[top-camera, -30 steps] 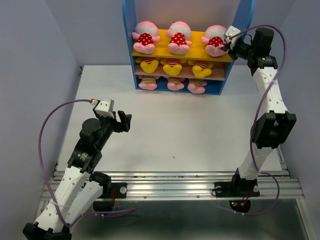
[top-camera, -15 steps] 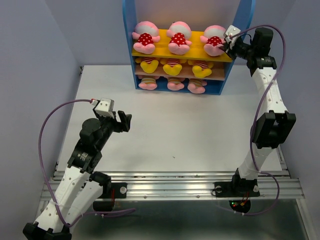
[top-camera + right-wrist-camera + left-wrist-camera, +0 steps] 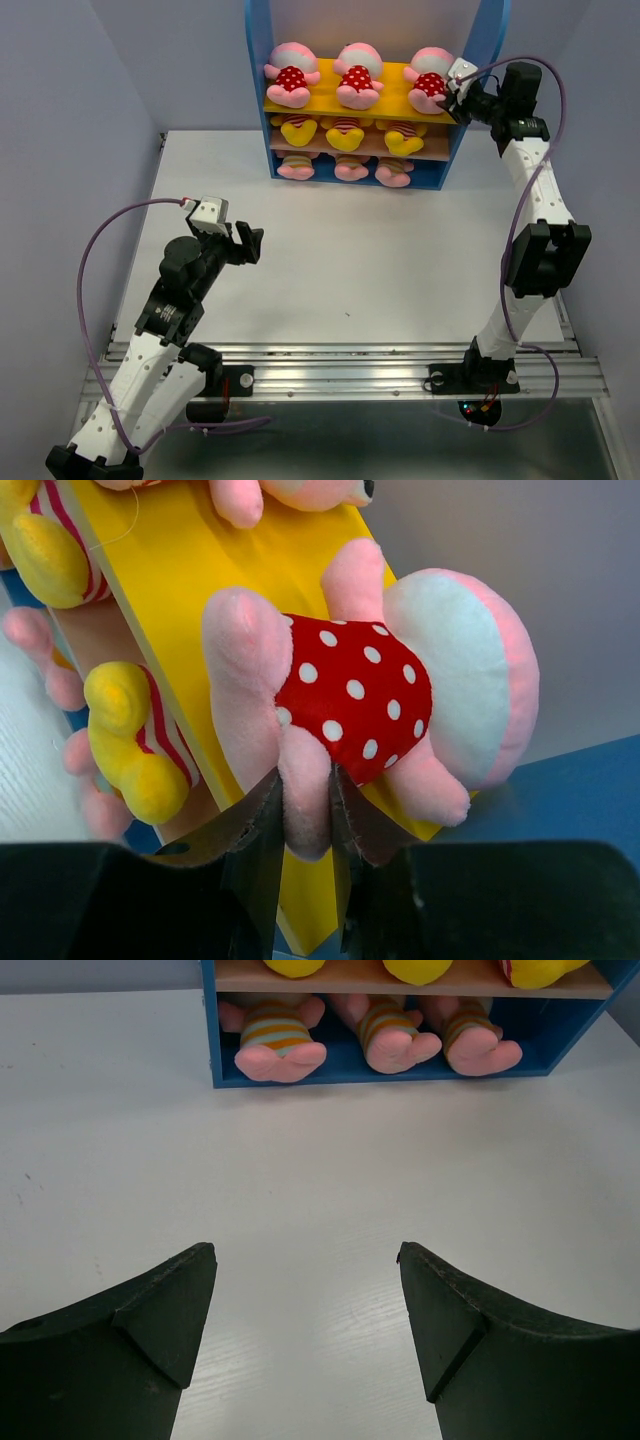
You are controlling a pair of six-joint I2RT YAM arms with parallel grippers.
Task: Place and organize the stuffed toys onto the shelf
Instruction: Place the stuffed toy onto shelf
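The shelf (image 3: 258,100) stands at the table's far edge. Three pink pigs in red dotted outfits lie on its yellow upper board (image 3: 320,103). Three yellow bears (image 3: 346,132) lie on the brown middle board. Three striped pigs (image 3: 351,168) lie on the blue base and also show in the left wrist view (image 3: 390,1035). My right gripper (image 3: 305,780) is shut on a leg of the rightmost dotted pig (image 3: 360,685), which rests on the yellow board's right end (image 3: 430,82). My left gripper (image 3: 306,1252) is open and empty above the table, well in front of the shelf (image 3: 250,243).
The shelf's tall blue right side panel (image 3: 487,40) is close beside my right wrist. The white table (image 3: 350,250) stretches between the shelf and the arm bases. A grey wall rises behind the shelf.
My right wrist has shifted slightly at the top right of the shelf, still holding the pig's leg. The left arm has not moved.
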